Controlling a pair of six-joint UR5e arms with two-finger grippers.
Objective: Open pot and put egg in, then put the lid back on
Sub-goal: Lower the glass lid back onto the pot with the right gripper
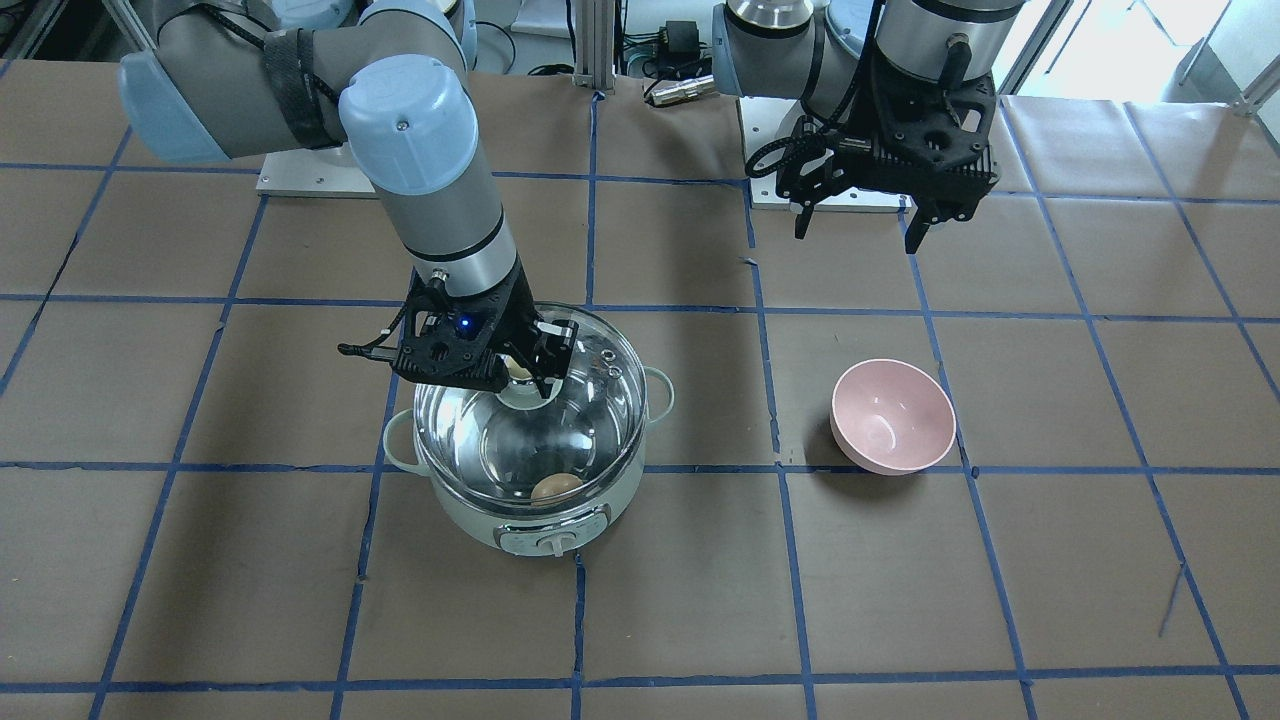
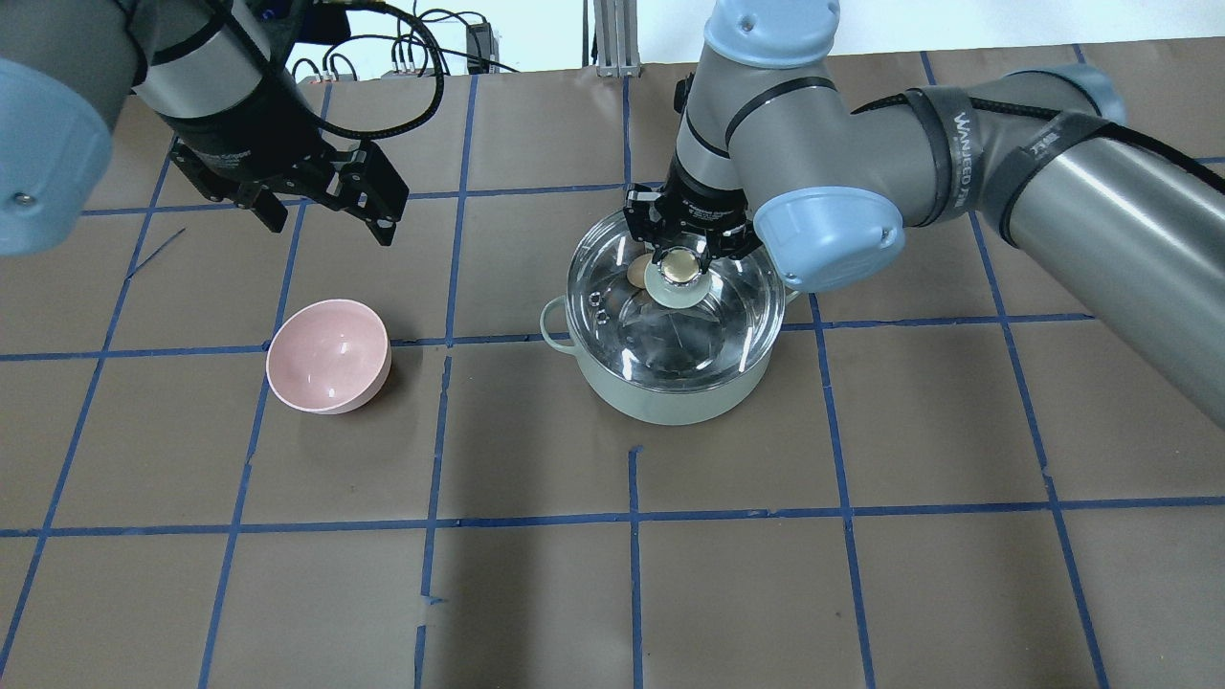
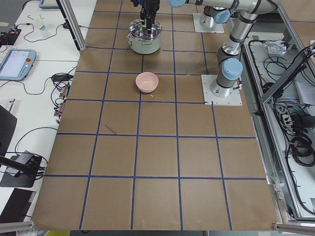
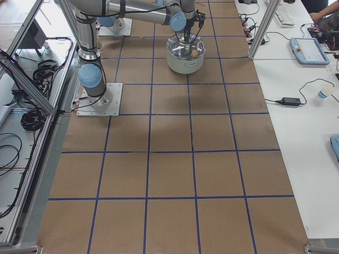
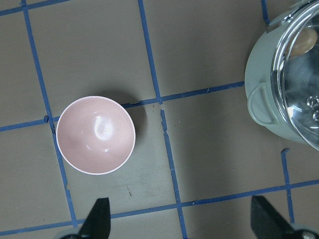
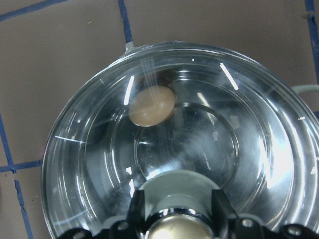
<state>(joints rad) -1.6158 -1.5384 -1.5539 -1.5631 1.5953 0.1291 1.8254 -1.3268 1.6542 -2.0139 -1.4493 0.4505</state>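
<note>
One egg (image 6: 152, 105) lies on the steel floor of the pot (image 1: 545, 535), under the glass lid (image 2: 727, 316). The right gripper (image 2: 680, 260) is closed on the lid's knob (image 2: 679, 270); whether the rim is fully seated is unclear. The left gripper (image 1: 858, 237) hangs wide open and empty near a pink bowl (image 1: 893, 415). Releasing with the rim off-centre could let the lid slide or tip.

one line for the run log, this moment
right gripper: shut on lid knob | lid: over pot | egg: in pot | left gripper: open, empty
</note>
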